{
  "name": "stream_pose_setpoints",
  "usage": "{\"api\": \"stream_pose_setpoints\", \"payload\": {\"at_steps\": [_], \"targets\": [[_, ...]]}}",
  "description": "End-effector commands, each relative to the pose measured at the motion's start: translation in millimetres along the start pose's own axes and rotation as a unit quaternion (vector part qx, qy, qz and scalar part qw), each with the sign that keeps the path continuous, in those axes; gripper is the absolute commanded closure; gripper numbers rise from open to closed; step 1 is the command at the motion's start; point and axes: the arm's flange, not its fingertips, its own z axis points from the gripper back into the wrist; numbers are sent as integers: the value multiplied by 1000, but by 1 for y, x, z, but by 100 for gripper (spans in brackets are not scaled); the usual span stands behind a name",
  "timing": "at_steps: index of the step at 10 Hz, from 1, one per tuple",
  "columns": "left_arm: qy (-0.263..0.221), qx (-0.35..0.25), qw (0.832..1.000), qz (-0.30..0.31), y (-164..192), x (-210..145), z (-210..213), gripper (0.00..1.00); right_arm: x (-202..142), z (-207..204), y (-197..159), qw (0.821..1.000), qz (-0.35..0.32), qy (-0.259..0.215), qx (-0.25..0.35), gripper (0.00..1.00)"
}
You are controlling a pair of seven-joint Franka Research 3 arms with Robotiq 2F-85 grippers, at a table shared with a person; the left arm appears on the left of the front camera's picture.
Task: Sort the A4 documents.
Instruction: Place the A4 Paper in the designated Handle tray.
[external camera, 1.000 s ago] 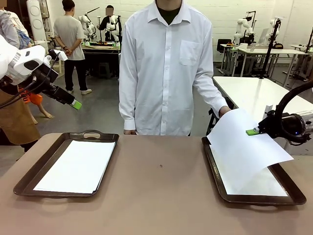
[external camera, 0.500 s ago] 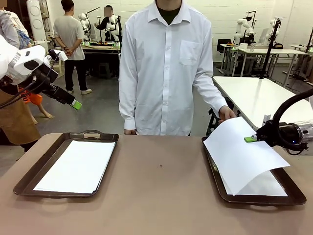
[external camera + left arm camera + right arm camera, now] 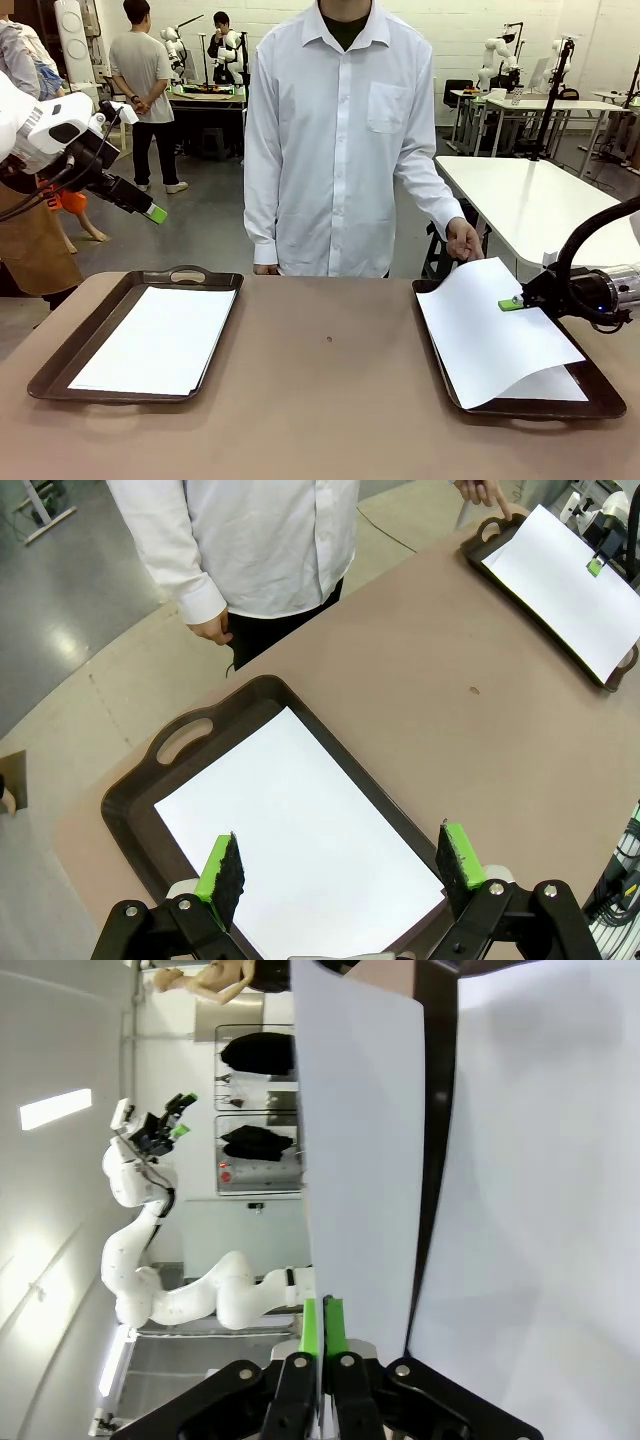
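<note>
Nearest me, my left gripper (image 3: 340,880) hangs high at nine o'clock, fingers (image 3: 222,875) spread wide with nothing between them. Below it sits the left tray (image 3: 60,365) with its A4 sheet (image 3: 160,338) flat inside, long axis running from me toward the person, near corner cut off by my own fingers in the wrist view. No print readable on it.

Over at three o'clock, my right gripper (image 3: 510,303) is pinched tight on the lifted sheet (image 3: 490,325), clamped at its right edge. That sheet tilts, far edge raised, long axis near-to-far, hiding most of the right tray (image 3: 520,408) and the sheet beneath (image 3: 555,385).

Farthest, the person's hand (image 3: 463,240) hovers by the lifted sheet's far corner; contact is hard to make out. The desk (image 3: 330,400) is brown.
</note>
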Motion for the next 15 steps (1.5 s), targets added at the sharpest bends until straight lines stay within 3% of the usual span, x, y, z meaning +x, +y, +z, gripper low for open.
{"api": "stream_pose_setpoints", "payload": {"at_steps": [1, 3, 9, 15], "targets": [[-3, -6, 1000, -1, 1, -1, 1, 0, -15, 3, 11, 998, 26, -17, -51, 99], [-3, -6, 1000, -1, 1, -1, 1, 0, -17, 8, 16, 995, 36, -30, -84, 99], [-3, -6, 1000, -1, 1, -1, 1, 0, -4, 6, 32, 982, 19, -4, -188, 99], [-3, -6, 1000, -1, 1, -1, 1, 0, -5, 7, 37, 974, 12, -15, -226, 99]]}}
